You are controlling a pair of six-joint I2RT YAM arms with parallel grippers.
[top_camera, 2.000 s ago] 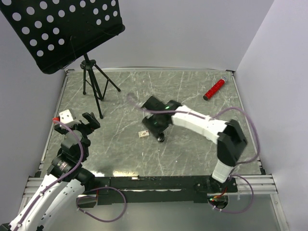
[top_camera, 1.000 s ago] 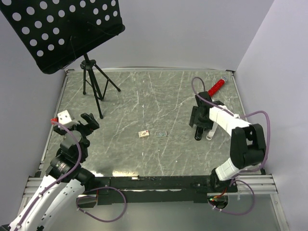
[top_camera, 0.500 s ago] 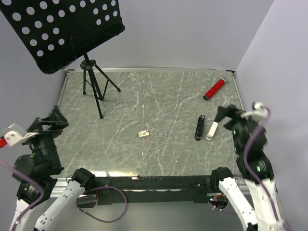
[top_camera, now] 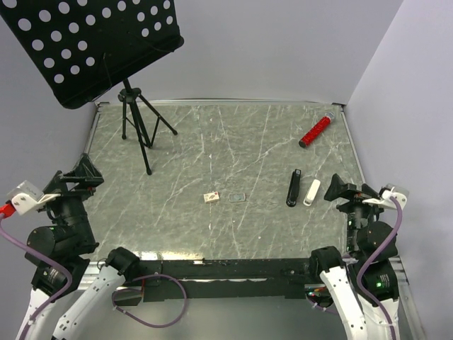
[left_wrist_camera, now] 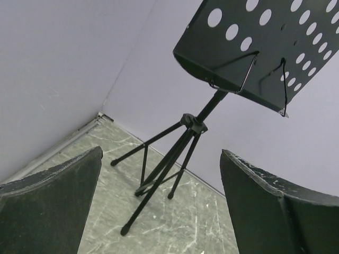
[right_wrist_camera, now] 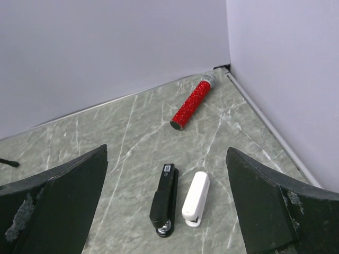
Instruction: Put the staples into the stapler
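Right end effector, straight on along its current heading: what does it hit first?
Most likely the back wall: the stapler and the white bar beside it lie on the table, below the path of the open right end effector. Depth is unclear; it would pass above the table.

The stapler [right_wrist_camera: 163, 198] is looking like smooth black plastic, faintly glossy, with a silvery metal bit at 1 end. The white bar [right_wrist_camera: 196, 197] is gleaming smooth. The red cylinder [right_wrist_camera: 192, 105] is glittering, rough-grained. The table [right_wrist_camera: 106, 137] is showing scratched grey marbling. The fingers [right_wrist_camera: 58, 211] of my right gripper [right_wrist_camera: 166, 150] are showing matt, scuffed black.
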